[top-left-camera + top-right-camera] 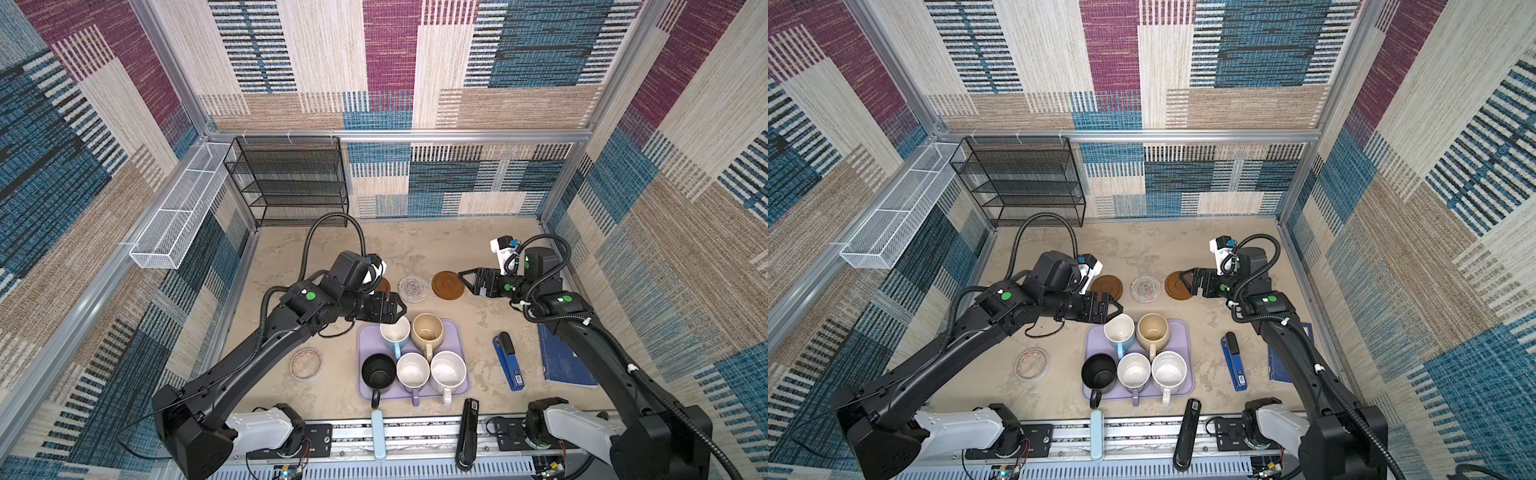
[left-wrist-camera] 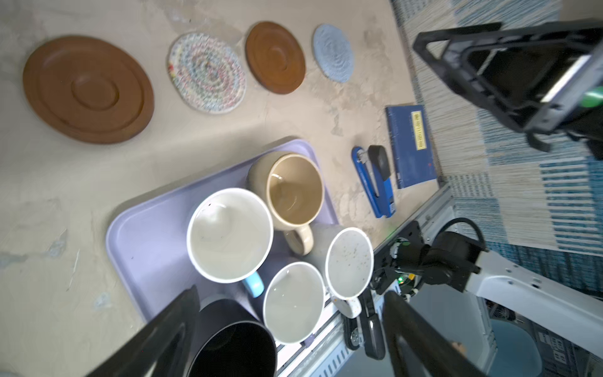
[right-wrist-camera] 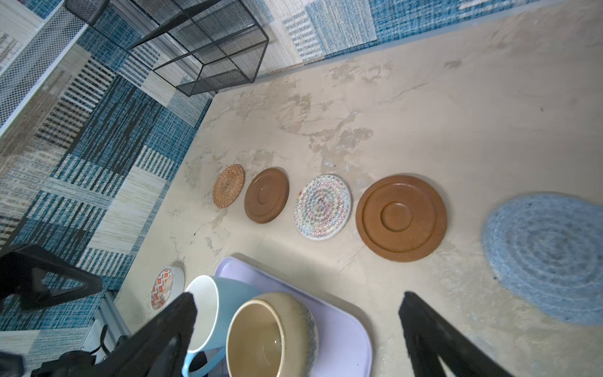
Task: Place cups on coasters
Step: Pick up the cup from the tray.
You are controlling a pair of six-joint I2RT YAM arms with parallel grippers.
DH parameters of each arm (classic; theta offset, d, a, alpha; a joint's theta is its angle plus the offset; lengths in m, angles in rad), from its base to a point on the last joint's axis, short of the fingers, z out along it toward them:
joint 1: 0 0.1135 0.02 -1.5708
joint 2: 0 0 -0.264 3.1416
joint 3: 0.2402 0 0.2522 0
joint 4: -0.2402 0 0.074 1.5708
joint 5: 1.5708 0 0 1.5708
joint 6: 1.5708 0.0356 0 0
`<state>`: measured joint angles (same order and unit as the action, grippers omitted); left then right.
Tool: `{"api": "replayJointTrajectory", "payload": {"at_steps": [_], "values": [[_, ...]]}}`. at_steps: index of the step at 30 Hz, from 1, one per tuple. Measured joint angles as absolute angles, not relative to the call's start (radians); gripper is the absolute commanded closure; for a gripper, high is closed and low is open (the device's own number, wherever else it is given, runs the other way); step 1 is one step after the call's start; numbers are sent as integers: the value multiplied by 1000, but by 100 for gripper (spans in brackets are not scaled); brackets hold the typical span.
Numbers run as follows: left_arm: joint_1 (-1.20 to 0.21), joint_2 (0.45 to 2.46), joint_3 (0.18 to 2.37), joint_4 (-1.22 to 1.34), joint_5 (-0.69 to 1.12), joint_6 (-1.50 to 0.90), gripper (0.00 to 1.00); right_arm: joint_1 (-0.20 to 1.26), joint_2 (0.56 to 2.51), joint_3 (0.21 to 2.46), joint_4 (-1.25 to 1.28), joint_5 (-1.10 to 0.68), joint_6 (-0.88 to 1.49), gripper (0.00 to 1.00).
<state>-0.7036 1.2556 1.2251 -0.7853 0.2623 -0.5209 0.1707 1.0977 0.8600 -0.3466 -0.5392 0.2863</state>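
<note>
Five cups (image 1: 412,371) sit crowded on the lavender tray (image 1: 368,337), none on a coaster yet; the coasters (image 3: 323,206) lie in a row on the bench (image 1: 478,245) beyond, all bare. Left pincer (image 1: 401,308) hangs spread & empty just by the light blue mug (image 1: 395,332); right pincer (image 1: 466,282) also spread & empty, near a brown wooden coaster (image 1: 447,284). Blue mug looks first, imo: one finger inside the rim, one outside, clear of the beige mug (image 1: 427,330) just beside; lift straight up before swinging over.
</note>
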Motion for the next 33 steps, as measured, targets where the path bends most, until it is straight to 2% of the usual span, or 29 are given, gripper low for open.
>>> {"api": "replayJointTrajectory", "payload": {"at_steps": [6, 14, 21, 25, 33], "values": [[-813, 1295, 1183, -842, 180, -552, 14, 242, 1058, 787, -348, -538, 308, 0], [-960, 1416, 1181, -869, -1, -625, 19, 266, 1051, 732, -333, -528, 330, 0], [-978, 1499, 1182, -870, -87, -659, 30, 274, 1045, 721, -327, -522, 336, 0], [-980, 1531, 1189, -864, -102, -670, 32, 275, 1055, 719, -327, -519, 336, 0], [-987, 1546, 1170, -855, -130, -699, 43, 276, 1050, 712, -327, -519, 335, 0]]}}
